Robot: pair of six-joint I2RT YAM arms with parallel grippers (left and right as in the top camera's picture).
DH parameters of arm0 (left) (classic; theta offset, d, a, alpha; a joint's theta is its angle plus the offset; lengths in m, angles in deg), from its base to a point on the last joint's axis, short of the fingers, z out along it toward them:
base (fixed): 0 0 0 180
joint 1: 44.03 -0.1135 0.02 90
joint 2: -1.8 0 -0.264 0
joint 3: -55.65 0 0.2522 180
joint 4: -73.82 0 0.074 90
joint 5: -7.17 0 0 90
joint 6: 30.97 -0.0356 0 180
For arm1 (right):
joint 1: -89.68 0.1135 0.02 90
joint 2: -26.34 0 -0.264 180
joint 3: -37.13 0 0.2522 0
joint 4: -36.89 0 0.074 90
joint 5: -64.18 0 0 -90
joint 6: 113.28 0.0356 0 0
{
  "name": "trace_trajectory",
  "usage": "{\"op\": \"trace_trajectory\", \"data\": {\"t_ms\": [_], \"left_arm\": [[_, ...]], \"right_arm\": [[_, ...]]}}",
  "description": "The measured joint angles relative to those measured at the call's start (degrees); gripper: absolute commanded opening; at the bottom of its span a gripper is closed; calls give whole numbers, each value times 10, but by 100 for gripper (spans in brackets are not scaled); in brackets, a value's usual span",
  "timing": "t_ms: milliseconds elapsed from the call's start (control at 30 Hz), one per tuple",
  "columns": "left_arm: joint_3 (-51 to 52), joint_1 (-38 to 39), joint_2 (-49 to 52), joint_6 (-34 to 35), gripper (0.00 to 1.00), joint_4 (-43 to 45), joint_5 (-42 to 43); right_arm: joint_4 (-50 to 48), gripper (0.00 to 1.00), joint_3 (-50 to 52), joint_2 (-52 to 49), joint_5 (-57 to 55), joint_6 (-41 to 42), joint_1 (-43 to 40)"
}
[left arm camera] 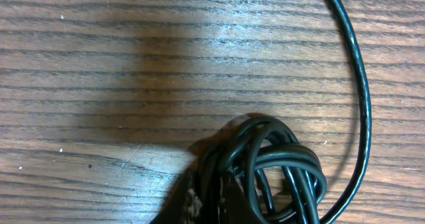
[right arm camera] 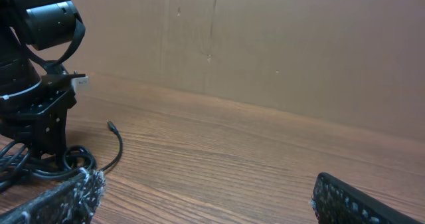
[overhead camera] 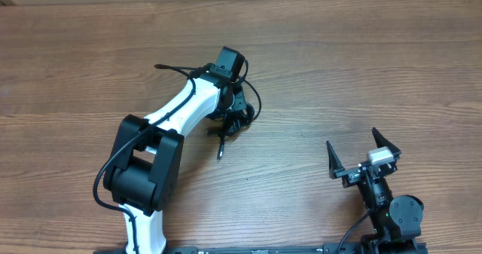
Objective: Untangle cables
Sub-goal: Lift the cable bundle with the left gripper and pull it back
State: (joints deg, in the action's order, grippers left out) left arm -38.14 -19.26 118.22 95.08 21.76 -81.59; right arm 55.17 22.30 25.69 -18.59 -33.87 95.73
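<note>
Nearest the overhead lens, the left arm [overhead camera: 177,114] reaches out over the wooden table [overhead camera: 361,58], its wrist bent down above the cables [overhead camera: 245,114] near the table's middle. The right gripper [overhead camera: 352,137] sits well apart at the near right edge, fingers spread wide, holding nothing. The left gripper [left arm camera: 209,196] has its fingers pressed together at the edge of the coiled black bundle; whether a strand is pinched cannot be told. One loose strand trails out, ending in a small plug [overhead camera: 220,156].
</note>
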Motion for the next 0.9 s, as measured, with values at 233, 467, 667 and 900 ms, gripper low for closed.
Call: {"op": "trace_trajectory", "data": {"t_ms": [233,467,667,900], "left_arm": [[-7,0,1,15,4,-34,-3],[5,-5,-28,102,4,-134,-66],[20,-9,-124,141,4,-167,-110],[20,-9,-291,151,4,-200,-142]], "right_arm": [[0,100,0,0,0,0,0],[0,100,0,0,0,0,0],[0,100,0,0,0,0,0],[0,100,0,0,0,0,0]]}}
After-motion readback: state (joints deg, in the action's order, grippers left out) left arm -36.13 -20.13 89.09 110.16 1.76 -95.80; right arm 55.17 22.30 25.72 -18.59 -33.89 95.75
